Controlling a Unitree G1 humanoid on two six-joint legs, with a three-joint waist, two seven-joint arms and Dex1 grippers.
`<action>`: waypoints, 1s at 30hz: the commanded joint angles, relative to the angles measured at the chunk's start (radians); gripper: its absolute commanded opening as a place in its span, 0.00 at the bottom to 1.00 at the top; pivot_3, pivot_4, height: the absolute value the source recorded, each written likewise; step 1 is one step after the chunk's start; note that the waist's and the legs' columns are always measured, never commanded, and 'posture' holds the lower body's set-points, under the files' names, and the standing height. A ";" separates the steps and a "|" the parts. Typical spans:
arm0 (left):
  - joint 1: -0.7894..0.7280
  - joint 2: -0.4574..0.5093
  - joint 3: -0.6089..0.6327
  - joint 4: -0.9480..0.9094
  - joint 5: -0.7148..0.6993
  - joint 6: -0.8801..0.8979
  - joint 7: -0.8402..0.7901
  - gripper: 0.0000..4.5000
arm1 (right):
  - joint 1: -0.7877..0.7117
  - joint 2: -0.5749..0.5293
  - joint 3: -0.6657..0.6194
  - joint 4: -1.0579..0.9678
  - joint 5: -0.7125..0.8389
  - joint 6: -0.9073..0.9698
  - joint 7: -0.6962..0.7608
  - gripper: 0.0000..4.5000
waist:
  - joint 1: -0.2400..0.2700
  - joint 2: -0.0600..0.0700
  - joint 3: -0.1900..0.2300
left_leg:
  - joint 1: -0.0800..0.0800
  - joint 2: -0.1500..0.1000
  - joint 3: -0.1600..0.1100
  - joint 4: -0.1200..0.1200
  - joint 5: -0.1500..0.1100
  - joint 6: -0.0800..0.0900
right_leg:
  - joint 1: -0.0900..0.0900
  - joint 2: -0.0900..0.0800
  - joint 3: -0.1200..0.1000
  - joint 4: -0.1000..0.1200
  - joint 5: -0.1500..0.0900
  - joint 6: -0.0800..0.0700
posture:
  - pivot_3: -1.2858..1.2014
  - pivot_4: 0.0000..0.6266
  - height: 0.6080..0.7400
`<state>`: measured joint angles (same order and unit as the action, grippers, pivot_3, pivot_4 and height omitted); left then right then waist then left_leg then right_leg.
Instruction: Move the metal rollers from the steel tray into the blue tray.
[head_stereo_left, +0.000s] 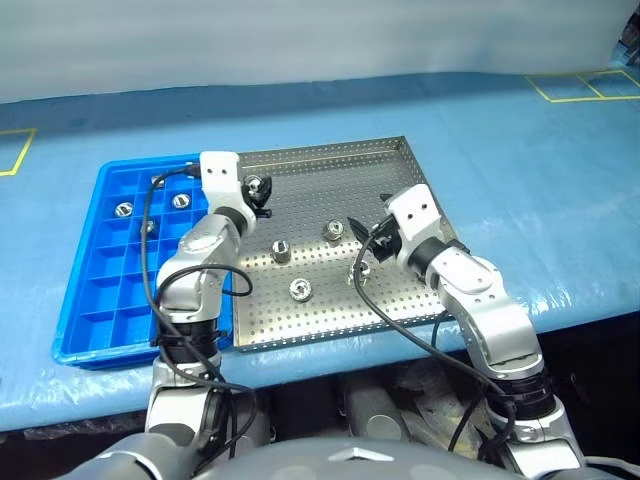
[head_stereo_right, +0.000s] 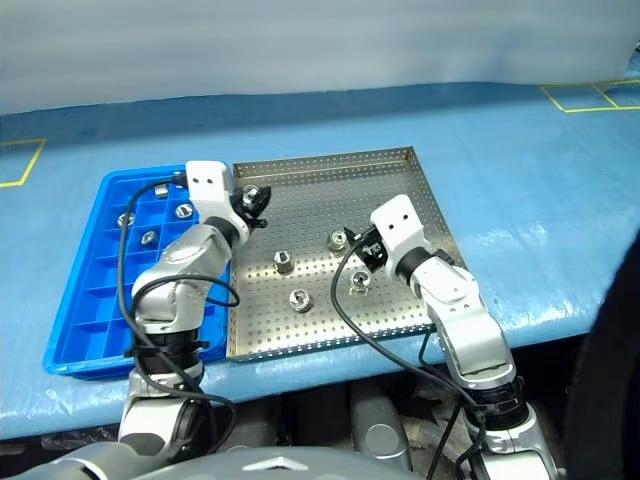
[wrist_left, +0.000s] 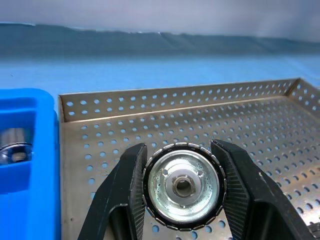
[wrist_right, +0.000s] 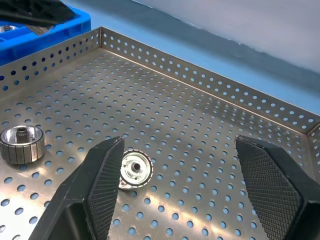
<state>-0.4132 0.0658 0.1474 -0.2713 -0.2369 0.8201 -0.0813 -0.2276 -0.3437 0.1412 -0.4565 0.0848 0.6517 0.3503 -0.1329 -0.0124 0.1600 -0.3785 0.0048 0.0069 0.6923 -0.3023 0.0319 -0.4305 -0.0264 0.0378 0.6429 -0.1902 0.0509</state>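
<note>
While the left gripper (wrist_left: 182, 187) is clamped on one roller (wrist_left: 183, 186), held by its ribbed rim above the steel tray's (head_stereo_left: 400, 190) upper-left part, just beside the blue tray (head_stereo_left: 100, 290), the main risk is a slip. Round rim between two narrow pads; a jolt on the way over could roll it out, and it would land back on the perforated floor or on a grid wall. Releasing off-centre could leave it perched on a divider.

Right gripper (wrist_right: 180, 180): jaws wide apart, nothing held, hovering low over a roller (wrist_right: 136, 169) at centre-right of the steel tray. Closing off-centre might knock that one away.

Count, head views:
- Rollers loose in steel tray: four, middle of frame.
- Roller in the left grip: one.
- Rollers in blue tray: at least four, upper compartments.
- Trays: two, side by side, touching.
</note>
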 joint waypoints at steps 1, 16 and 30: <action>0.056 0.046 0.025 -0.179 -0.016 0.080 0.012 0.39 | -0.021 0.005 -0.004 -0.022 0.003 -0.026 0.005 0.83 | 0.000 0.000 0.000 | 0.000 0.000 0.000 0.000 0.000 0.000 | 0.000 0.000 0.000 0.000 0.000 0.000 | 0.45 0.24 1.00; 0.390 0.229 0.251 -0.539 0.050 0.320 0.068 0.39 | -0.066 0.038 0.047 0.041 0.019 -0.058 0.069 0.83 | 0.081 -0.003 -0.001 | 0.002 0.000 -0.001 0.000 0.001 -0.001 | 0.001 -0.001 -0.002 0.000 0.000 -0.001 | 0.50 0.24 1.00; 0.472 0.167 0.254 -0.526 0.031 0.320 0.045 0.39 | -0.080 0.031 0.031 0.062 0.013 -0.073 0.068 0.83 | 0.097 -0.004 -0.001 | 0.002 0.001 -0.002 -0.001 0.001 -0.002 | 0.001 -0.001 -0.005 0.000 -0.003 -0.009 | 0.50 0.24 1.00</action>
<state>0.0767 0.2368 0.4000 -0.7877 -0.2071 1.1682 -0.0402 -0.2901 -0.3134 0.1835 -0.3798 0.0973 0.6082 0.4181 -0.0357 -0.0159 0.1589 -0.3770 0.0057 0.0053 0.6916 -0.3011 0.0298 -0.4290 -0.0274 0.0330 0.6432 -0.1935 0.0421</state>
